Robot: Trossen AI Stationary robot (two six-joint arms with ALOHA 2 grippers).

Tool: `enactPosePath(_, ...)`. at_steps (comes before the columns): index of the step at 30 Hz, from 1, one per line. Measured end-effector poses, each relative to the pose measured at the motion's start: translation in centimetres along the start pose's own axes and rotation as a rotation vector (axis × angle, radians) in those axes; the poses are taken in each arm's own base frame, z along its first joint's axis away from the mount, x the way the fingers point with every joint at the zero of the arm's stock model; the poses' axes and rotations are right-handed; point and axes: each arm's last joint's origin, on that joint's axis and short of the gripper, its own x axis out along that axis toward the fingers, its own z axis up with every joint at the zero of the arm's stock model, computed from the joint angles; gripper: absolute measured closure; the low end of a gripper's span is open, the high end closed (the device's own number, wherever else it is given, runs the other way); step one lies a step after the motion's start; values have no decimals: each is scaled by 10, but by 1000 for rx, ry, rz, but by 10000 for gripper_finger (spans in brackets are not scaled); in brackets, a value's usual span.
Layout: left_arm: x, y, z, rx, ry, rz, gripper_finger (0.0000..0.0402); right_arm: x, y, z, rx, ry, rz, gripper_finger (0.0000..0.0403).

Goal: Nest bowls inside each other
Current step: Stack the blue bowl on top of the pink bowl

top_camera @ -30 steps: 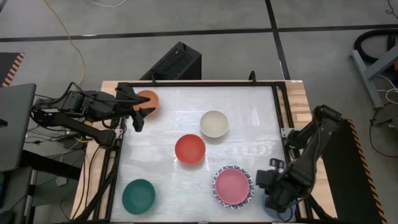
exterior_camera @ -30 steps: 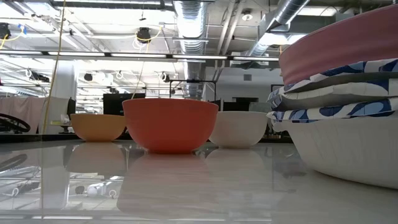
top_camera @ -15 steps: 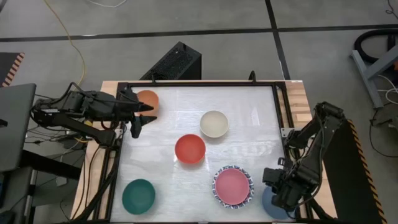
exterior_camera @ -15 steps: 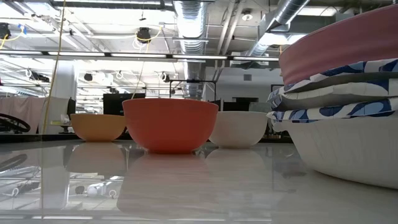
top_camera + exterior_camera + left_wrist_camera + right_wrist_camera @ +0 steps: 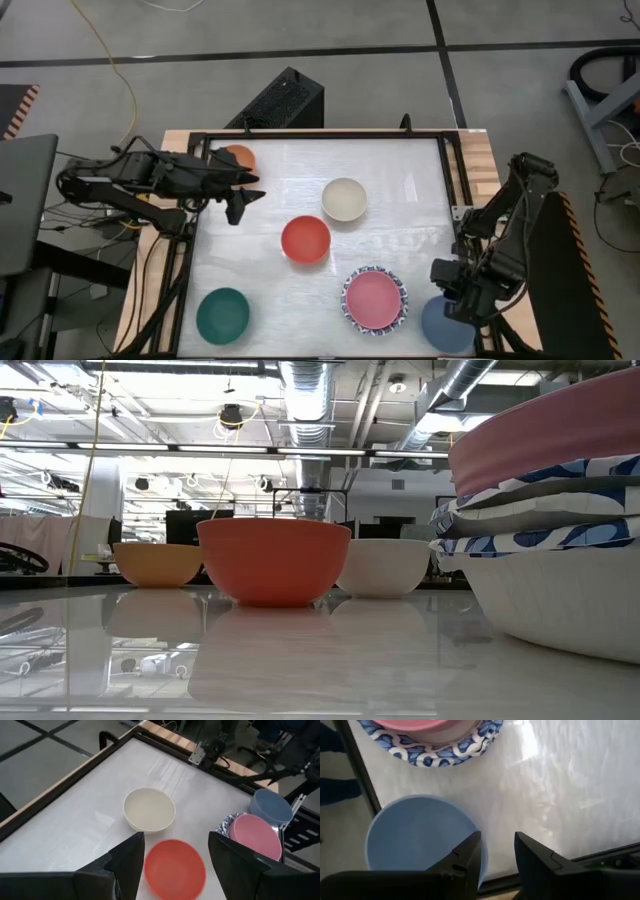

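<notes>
Single bowls stand rim up on the white table: orange (image 5: 238, 155) at the far left, cream (image 5: 344, 198), red (image 5: 306, 239) and teal-green (image 5: 222, 313). A pink bowl (image 5: 373, 297) sits nested in blue-patterned white bowls (image 5: 427, 755). A blue bowl (image 5: 446, 326) stands at the table's near right corner. My left gripper (image 5: 240, 200) hovers open beside the orange bowl and looks toward the red bowl (image 5: 175, 867). My right gripper (image 5: 497, 842) hangs open, pointing down over the blue bowl's rim (image 5: 479, 862). I see no contact.
A black frame (image 5: 448, 170) runs round the tabletop. The blue bowl covers the frame's near right corner in the right wrist view. Bare white table lies between the red and teal-green bowls. In the low view the nested stack (image 5: 550, 550) fills the right side.
My left gripper has moved a little toward the table's middle and has rolled a little. My right gripper has drifted toward the far right, so more of the blue bowl shows. The bowls stand where they were.
</notes>
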Motion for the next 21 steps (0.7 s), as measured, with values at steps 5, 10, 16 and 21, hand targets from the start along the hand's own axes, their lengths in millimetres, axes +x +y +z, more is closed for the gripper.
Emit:
enactPosePath(5,0,-4,7,-24,-67,-39,192,6,2,0,-20,-12,17,265)
enactPosePath(10,-14,-3,14,-58,-136,-110,192,6,2,0,-123,-15,13,265)
enactPosePath(16,-27,4,14,-64,-148,-114,192,10,0,-1,-150,-13,6,265)
enactPosePath(21,-30,5,14,-54,-155,-103,192,29,-3,-7,-145,26,65,265)
